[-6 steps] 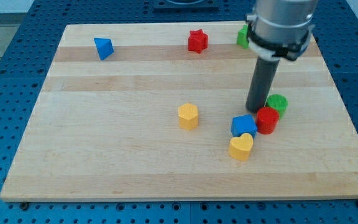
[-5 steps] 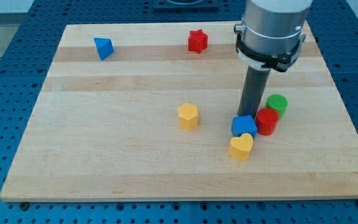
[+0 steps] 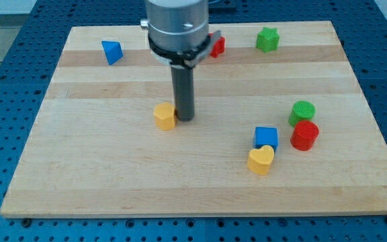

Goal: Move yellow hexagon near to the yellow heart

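The yellow hexagon (image 3: 165,115) lies left of the board's middle. My tip (image 3: 184,119) stands on the board right against its right side. The yellow heart (image 3: 261,160) lies well to the right and lower, touching the blue cube (image 3: 266,138) just above it. The arm's grey body rises above the rod and hides part of the red star (image 3: 217,46).
A red cylinder (image 3: 305,135) and a green cylinder (image 3: 302,111) sit right of the blue cube. A green star (image 3: 267,39) is at the top right, a blue triangular block (image 3: 112,51) at the top left. The wooden board (image 3: 79,175) ends well below the heart's bottom side.
The rod swept from beside the blue cube to the left. The yellow hexagon slid left and slightly up. The red cylinder and the blue cube shifted a little to the right.
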Controlling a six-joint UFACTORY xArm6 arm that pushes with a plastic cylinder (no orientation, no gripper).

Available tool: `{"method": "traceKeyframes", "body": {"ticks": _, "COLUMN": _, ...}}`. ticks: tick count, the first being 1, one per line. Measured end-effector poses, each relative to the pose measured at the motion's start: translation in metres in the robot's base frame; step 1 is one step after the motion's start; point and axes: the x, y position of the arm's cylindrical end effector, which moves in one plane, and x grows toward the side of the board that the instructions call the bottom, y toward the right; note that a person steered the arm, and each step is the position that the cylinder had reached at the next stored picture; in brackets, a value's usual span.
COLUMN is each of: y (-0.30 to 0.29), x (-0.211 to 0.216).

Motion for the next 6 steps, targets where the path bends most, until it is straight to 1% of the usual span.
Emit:
{"method": "traceKeyframes", "body": {"ticks": 1, "y": -0.035, "x": -0.017}}
{"method": "traceKeyframes", "body": {"ticks": 2, "y": -0.054, "x": -0.057}}
{"method": "traceKeyframes", "body": {"ticks": 3, "y": -0.113, "x": -0.037}}
{"method": "traceKeyframes", "body": {"ticks": 4, "y": -0.113, "x": 0.004}}
{"method": "traceKeyframes", "body": {"ticks": 5, "y": -0.064, "x": 0.005}}
{"method": "traceKeyframes", "body": {"ticks": 6, "y": -0.067, "x": 0.005}}
